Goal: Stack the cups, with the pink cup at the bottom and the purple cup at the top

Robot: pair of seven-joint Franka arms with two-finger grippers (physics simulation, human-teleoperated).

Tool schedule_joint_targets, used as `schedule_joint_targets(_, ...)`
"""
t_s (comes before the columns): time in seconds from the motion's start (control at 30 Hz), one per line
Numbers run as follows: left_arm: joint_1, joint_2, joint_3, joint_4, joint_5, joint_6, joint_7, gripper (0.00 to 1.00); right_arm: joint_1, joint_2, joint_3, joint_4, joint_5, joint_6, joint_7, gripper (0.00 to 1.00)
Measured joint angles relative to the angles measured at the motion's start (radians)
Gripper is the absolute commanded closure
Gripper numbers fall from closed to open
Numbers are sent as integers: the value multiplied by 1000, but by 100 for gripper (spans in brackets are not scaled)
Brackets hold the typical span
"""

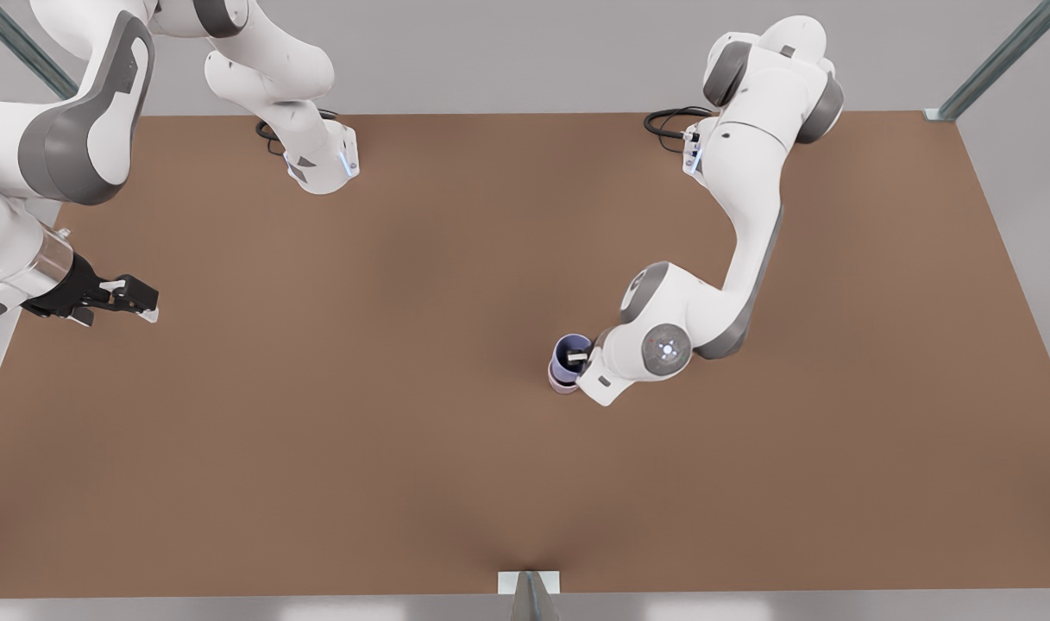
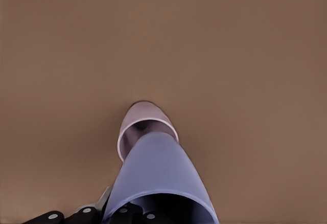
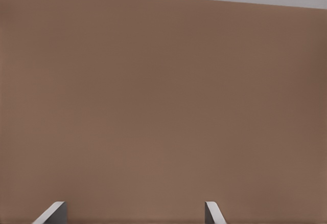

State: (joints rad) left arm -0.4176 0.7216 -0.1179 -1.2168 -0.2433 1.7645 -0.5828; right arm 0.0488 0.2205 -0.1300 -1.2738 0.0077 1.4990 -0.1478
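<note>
two cups are a bit right of the table's [image 1: 317, 448] middle in the front view: the purple cup [image 1: 569, 356] is held just above the pink cup [image 1: 562, 385], w/ only a thin mauve band of the pink one peeking out at the base on its near-left side. in the left wrist view we see the purple cup [image 2: 159, 175] tapering down toward the pink cup [image 2: 138, 127], whose open rim shows past its base and whose bottom rests on the brown top. both look upright, no clear tilt.

we find the left gripper [image 1: 587, 354] right at the purple cup, on the arm coming in from the far right of the front view. one finger [image 1: 578, 355] reaches over the rim into the cup's dark blue inside; the other is hidden by the wrist body. in the left wrist view the dark finger parts [image 2: 134, 212] straddle the cup wall at the rim, so we read the claw as clamped on the purple cup's wall.

we see the right gripper [image 1: 141, 304] waiting at the far left of the front view, above the table's left edge, well apart from the cups. its fingers [image 3: 51, 213] stand wide apart in the right wrist view, w/ nothing btwn them but bare brown table.
</note>
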Motion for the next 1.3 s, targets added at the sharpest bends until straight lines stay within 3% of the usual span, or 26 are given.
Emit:
schedule_joint_targets(0.4, -3, 25, 0, 0, 9, -4, -41, 79, 0, 0, 0, 0, 0, 1, -10, 0)
schedule_joint_targets(0.53, -3, 32, 0, 0, 9, -4, -48, 69, 0, 0, 0, 0, 0, 1, -12, 0)
schedule_joint_targets(0.73, -3, 33, 0, 0, 9, -4, -54, 68, 0, 0, 0, 0, 0, 1, -15, 0)
schedule_joint_targets(0.9, -3, 32, 0, 1, 11, -4, -59, 60, 0, 0, 0, 0, 0, 1, -16, 0)
schedule_joint_targets(1.03, -3, 31, 0, 1, 11, -4, -61, 51, 0, 0, 0, 0, 0, 1, -17, 0)
schedule_joint_targets(1.07, -2, 31, 1, 2, 11, -4, -61, 42, 0, 0, 0, 0, 0, 1, -17, 0)
schedule_joint_targets(1.1, -2, 30, 1, 2, 10, -3, -61, 19, 0, 0, 0, 0, 0, 2, -18, 0)
schedule_joint_targets(1.13, -2, 29, 1, 3, 9, -3, -61, 10, 0, 0, 0, 0, 1, 2, -18, 0)
schedule_joint_targets(1.3, -3, 27, 2, 3, 9, -2, -60, 5, 0, 0, 0, 1, 0, 2, -18, 0)
